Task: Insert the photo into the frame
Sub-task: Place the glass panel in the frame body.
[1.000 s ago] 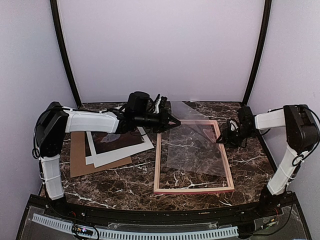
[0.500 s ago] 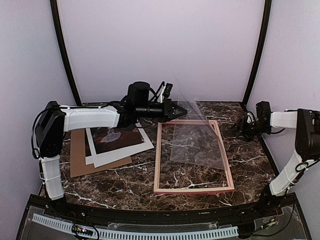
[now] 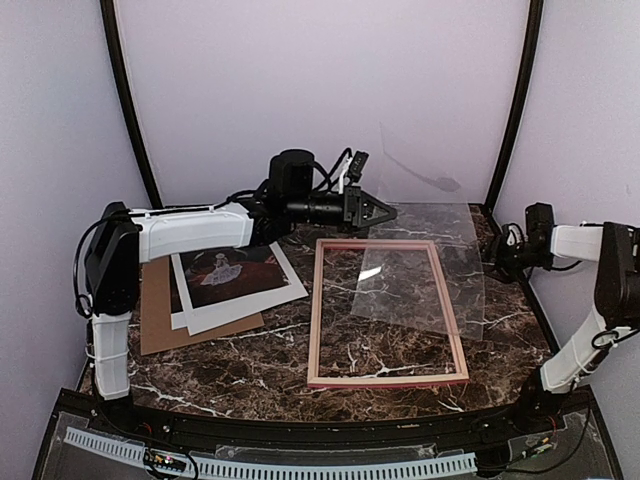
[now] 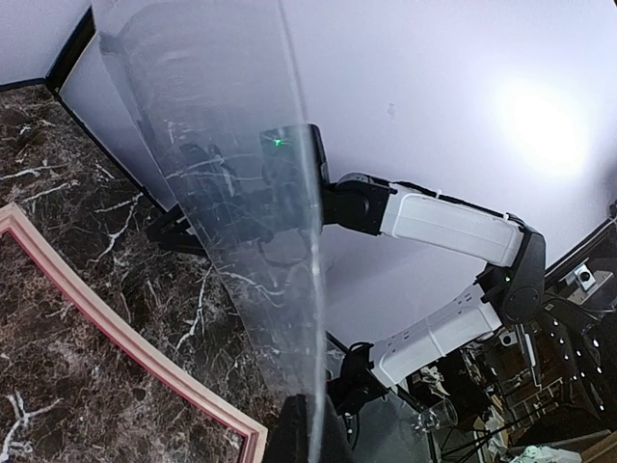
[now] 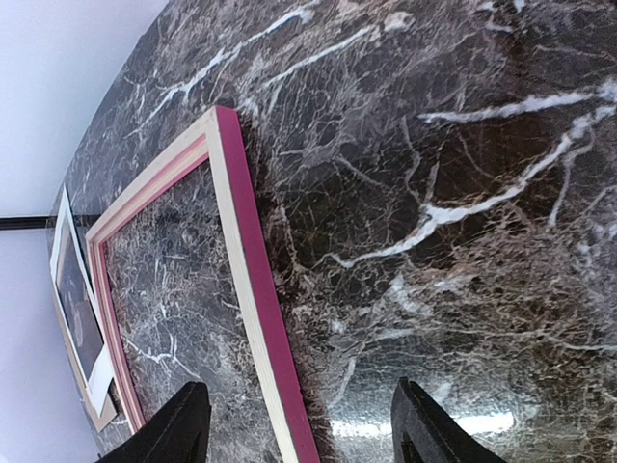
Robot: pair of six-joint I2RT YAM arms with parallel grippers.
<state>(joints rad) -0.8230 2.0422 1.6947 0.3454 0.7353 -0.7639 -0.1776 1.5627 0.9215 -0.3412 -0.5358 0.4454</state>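
The frame (image 3: 314, 310) lies flat on the marble table with its pale wood side up; its pink edge (image 5: 246, 251) shows in the right wrist view. The photo (image 3: 232, 272) lies picture up at the left, on a brown board, and apart from the frame. My left gripper (image 3: 388, 212) hovers above the frame's far edge, shut on one edge of a clear sheet (image 3: 430, 270). The sheet hangs tilted over the frame's right half. In the left wrist view the clear sheet (image 4: 231, 212) spreads wide from between the left gripper's (image 4: 313, 429) jaws. My right gripper (image 5: 301, 400) is open and empty, just right of the frame.
The brown cardboard board (image 3: 157, 315) lies under the photo at the left. Walls close in the back and both sides. The right arm (image 4: 443, 217) reaches in from the right edge.
The left gripper has risen and moved right, carrying the clear sheet with it. The right gripper has opened and drawn back from the frame's right rail toward the right wall.
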